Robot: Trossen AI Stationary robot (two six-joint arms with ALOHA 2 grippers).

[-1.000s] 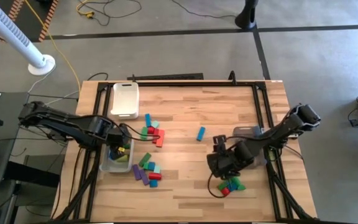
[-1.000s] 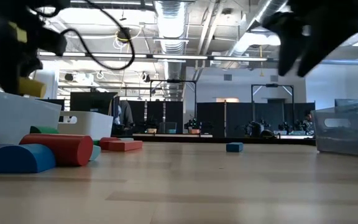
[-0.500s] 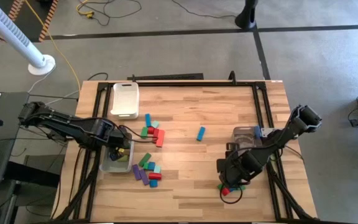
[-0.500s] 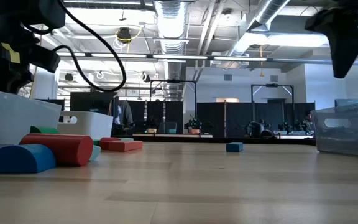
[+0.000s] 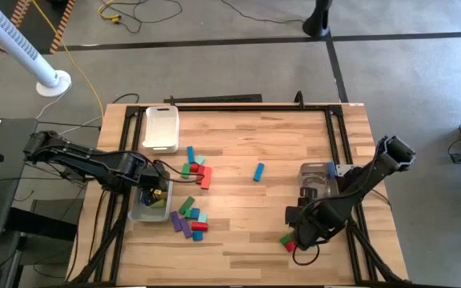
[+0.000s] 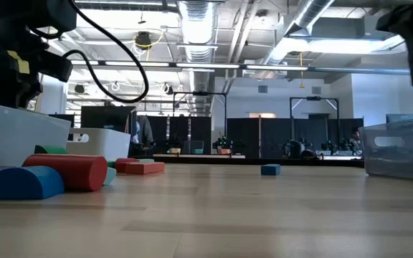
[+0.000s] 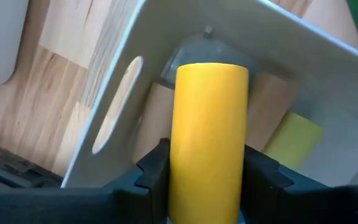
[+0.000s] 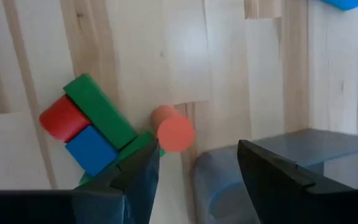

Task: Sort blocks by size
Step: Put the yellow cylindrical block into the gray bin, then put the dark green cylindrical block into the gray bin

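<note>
Wood table [image 5: 238, 152]: left pincer [image 7: 205, 180] grips yellow cylinder [image 7: 209, 130] over clear bin [image 7: 303, 68]; right pincer [image 8: 194, 171] wide, empty.

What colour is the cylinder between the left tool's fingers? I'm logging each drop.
Yellow cylinder, clearest in the left wrist view.

The left gripper [image 5: 155, 192] is held low at the table's left side. The right gripper [image 5: 301, 237] is held near the front right, fingers [image 8: 138, 177] spread apart.
</note>
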